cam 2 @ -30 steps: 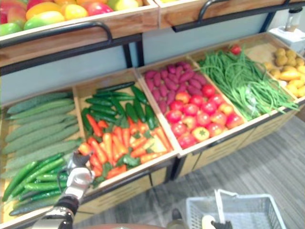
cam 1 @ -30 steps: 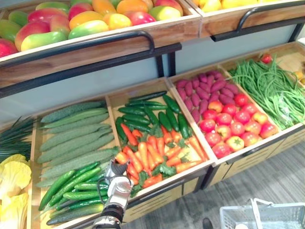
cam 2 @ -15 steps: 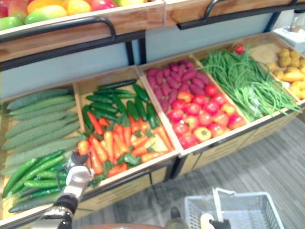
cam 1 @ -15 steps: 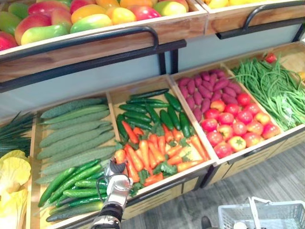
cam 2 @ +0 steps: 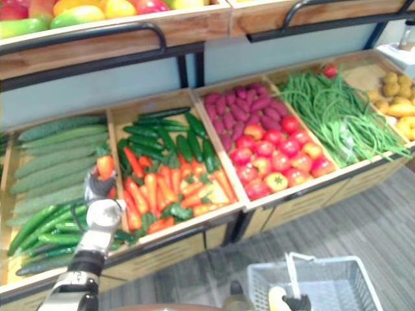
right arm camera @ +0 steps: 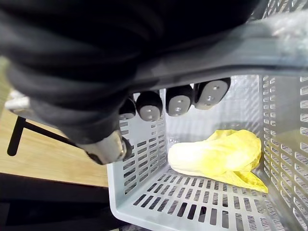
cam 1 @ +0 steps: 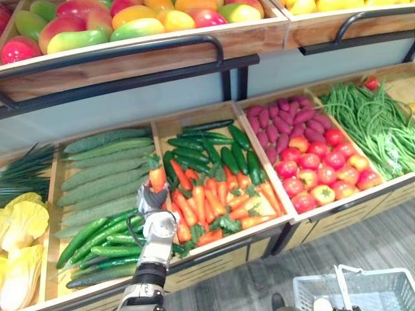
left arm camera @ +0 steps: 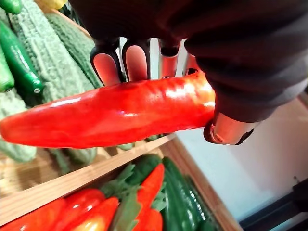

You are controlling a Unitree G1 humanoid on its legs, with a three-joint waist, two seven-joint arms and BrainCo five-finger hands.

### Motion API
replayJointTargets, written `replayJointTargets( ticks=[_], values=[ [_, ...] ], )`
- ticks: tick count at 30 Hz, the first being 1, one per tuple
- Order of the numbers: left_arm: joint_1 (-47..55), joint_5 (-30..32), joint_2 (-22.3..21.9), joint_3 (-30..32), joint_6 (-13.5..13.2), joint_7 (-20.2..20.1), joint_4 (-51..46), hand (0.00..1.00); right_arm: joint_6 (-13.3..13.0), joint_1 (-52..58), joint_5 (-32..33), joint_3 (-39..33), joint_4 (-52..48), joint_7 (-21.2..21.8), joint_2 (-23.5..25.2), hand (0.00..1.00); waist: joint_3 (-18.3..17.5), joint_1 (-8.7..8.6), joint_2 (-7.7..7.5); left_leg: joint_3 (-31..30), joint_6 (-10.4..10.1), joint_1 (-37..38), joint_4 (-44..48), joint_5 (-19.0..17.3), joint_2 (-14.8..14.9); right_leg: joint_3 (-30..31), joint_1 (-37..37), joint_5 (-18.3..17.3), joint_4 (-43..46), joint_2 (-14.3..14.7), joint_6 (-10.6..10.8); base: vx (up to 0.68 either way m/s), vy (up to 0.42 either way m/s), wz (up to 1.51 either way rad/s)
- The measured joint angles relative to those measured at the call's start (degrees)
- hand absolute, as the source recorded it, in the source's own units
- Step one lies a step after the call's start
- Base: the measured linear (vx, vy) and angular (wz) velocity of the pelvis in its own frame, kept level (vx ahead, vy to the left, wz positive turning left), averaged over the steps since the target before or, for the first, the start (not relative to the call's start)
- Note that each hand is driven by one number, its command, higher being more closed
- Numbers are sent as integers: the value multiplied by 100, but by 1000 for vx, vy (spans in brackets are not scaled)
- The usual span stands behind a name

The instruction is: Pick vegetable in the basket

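Nearest in, the right hand (right arm camera: pixel 180 98) is curled round the handle (right arm camera: pixel 274 38) of the grey basket (right arm camera: pixel 139 149), and a yellow cabbage (right arm camera: pixel 219 155) lies inside below it. Further out, the left hand (cam 1: pixel 152 198) has fingers (left arm camera: pixel 107 65) and thumb wrapped round a carrot (left arm camera: pixel 110 118), lifted clear of the crate (cam 1: pixel 214 262). Here's the worry: the grip sits at the thick end and most of that glossy skin pokes out past the fingers, so a quick swing could let it pivot and slip. Just under the hand runs the wooden divider (left arm camera: pixel 72 180), which a low carry might clip. Beyond are the heaped carrots (cam 1: pixel 207 201), with cucumbers (cam 1: pixel 107 249) beside. The basket waits well off to the hand's right, a long crossing.
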Motion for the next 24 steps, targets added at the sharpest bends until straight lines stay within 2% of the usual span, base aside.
replayJointTargets(
  ticks=[8,13,19,22,24],
  values=[
    [4,212,24,46,-10,27,-875,100,0,7,-3,19,-6,40,30,100,-95,35,-91,-55,-1,-23,-18,22,-2,-40,-13,3,27,-2,3,-8,-3,2],
    [145,189,24,19,-159,-19,-1434,100,0,-9,-20,-7,-6,43,9,100,-186,34,-154,-56,11,-18,-57,30,-33,-48,-6,9,-4,-28,12,0,0,0],
    [729,54,57,-84,-498,-354,-2372,100,2,-91,-30,-197,-10,104,-256,100,-200,48,-135,-21,22,-14,-83,32,-85,5,-40,19,-5,-69,24,-5,3,-3],
    [1036,-256,78,-234,-655,-650,-2764,100,5,-130,-210,-451,-9,121,-511,100,-211,140,-117,74,36,-2,-83,23,-103,87,-102,24,31,-75,30,-19,8,-14],
    [1241,-437,103,-326,-801,-834,-2978,100,6,-161,-235,-521,-9,135,-679,100,-214,141,-113,114,39,-3,-82,20,-112,138,-148,23,61,-76,30,-24,2,-13]
  ],
)
